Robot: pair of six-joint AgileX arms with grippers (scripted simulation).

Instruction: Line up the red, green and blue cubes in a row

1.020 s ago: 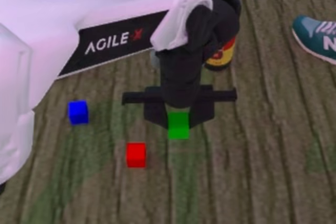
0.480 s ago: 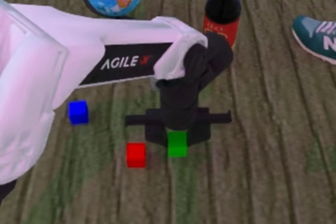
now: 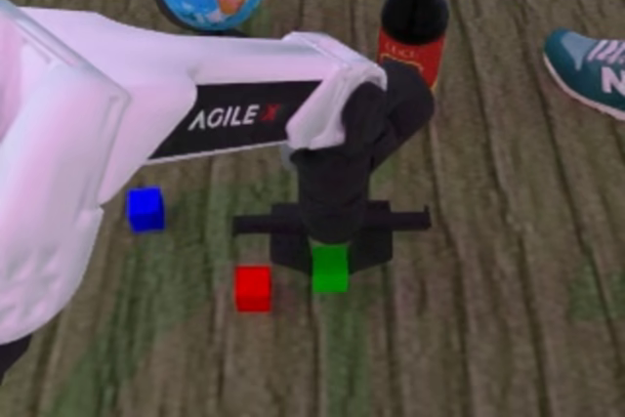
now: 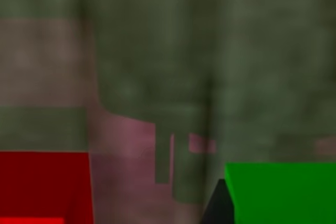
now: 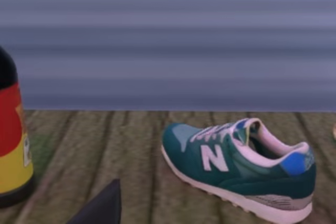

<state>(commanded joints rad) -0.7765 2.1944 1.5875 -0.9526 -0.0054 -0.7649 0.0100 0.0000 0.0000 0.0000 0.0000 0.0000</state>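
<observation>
My left claw [image 3: 330,259] pinches the green cube [image 3: 330,269] on the surface [image 3: 488,241], just right of the red cube [image 3: 253,287].

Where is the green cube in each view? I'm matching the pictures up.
Top view: green cube at centre, under the left claw.
Left wrist view: green cube close up, beside the claw.
Right wrist view: not in it.
Shared landmark: red cube beside it.

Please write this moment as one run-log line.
left claw: at green cube, beside red cube | blue cube: apart, left | right arm: out of top view
</observation>
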